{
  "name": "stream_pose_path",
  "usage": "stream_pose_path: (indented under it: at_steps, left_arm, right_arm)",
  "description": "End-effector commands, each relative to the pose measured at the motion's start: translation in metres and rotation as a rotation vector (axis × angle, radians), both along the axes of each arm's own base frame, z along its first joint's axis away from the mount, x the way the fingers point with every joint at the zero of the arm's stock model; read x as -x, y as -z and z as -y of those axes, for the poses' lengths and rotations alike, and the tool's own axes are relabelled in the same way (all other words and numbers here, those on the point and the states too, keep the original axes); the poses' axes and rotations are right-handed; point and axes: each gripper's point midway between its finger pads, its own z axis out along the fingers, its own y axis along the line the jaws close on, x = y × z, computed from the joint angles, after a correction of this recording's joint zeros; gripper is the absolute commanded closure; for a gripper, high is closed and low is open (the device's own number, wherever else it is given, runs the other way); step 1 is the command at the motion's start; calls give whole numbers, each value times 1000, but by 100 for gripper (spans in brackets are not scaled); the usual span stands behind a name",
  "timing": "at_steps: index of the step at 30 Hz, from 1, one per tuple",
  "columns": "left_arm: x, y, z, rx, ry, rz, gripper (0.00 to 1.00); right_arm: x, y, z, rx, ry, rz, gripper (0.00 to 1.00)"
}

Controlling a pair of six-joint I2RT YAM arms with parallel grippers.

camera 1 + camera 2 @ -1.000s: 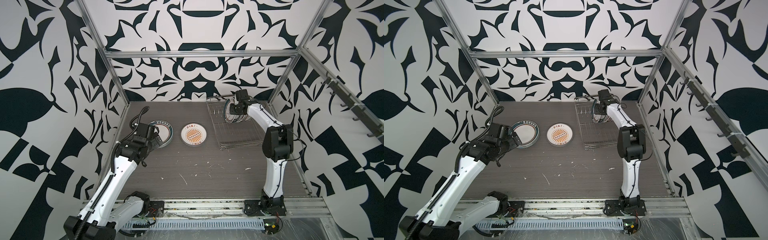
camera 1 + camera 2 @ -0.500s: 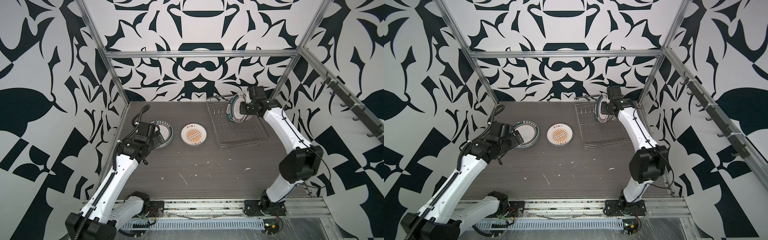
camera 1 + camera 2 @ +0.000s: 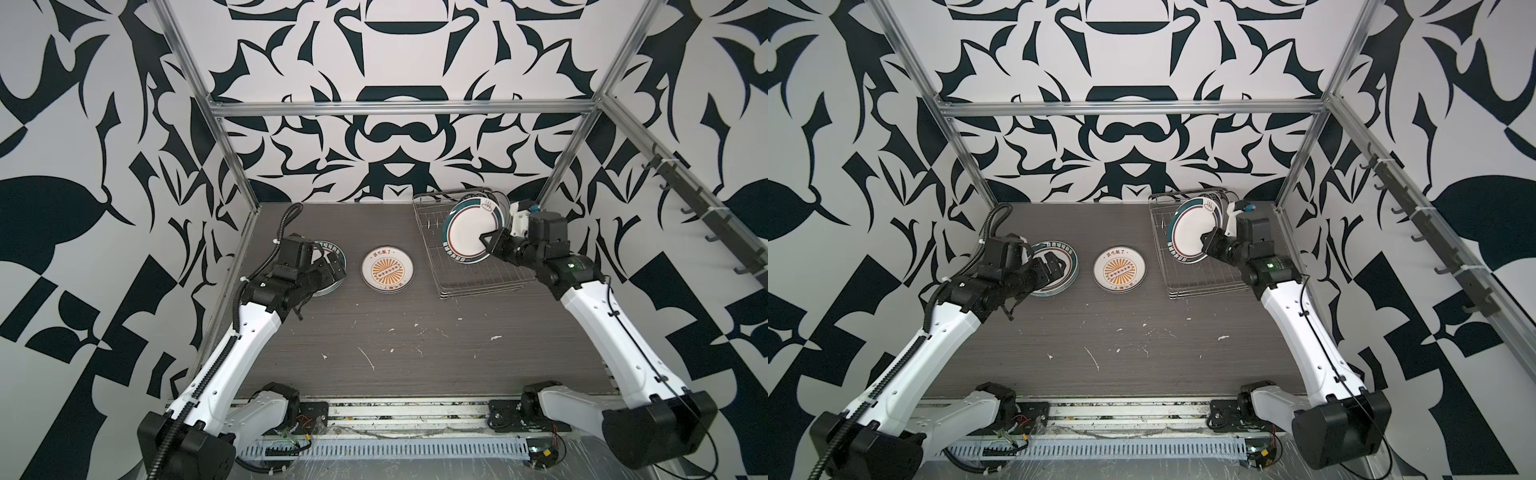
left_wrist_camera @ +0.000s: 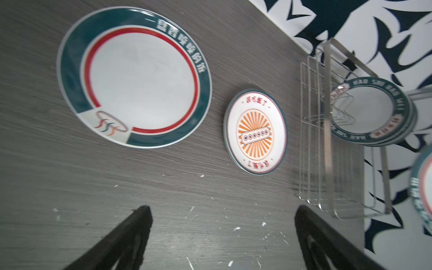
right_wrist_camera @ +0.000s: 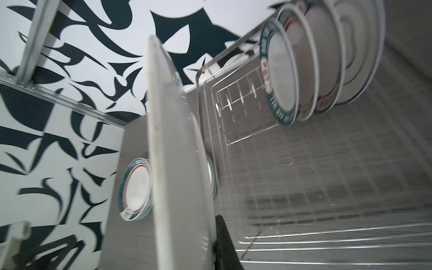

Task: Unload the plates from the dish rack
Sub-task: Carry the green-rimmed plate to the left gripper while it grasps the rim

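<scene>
Right pincer (image 3: 487, 241) pinching large teal-rimmed plate (image 3: 463, 237) on edge above dish rack (image 3: 482, 287), left pincer (image 4: 223, 211) spread wide over surface (image 3: 415, 332)

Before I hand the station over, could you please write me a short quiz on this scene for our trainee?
1. Fill in: the left gripper is ____.
2. True or false: the right gripper is shut on a large teal-rimmed plate, holding it on edge.
3. Where is the sunburst plate? A) flat on the table, between the stacked teal-rimmed plates and the dish rack; B) standing in the dish rack; C) in the left gripper.
Key: 1 open; 2 true; 3 A.
</scene>
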Motion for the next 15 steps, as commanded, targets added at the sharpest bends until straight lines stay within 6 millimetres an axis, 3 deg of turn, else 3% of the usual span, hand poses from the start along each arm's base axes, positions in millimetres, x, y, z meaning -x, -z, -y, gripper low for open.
stream_pose_path:
  at_steps: [1,10,15]
  left_arm:
    - [0,-6,20,107,73,28,0]
    - [1,0,49,241,156,-1,2]
    - [4,-1,54,280,171,8,6]
  right_arm:
    - [-3,-36,-39,-304,-97,70,100]
    - [24,6,-125,-351,-325,-66,100]
    - [26,24,-157,-371,-388,-102,100]
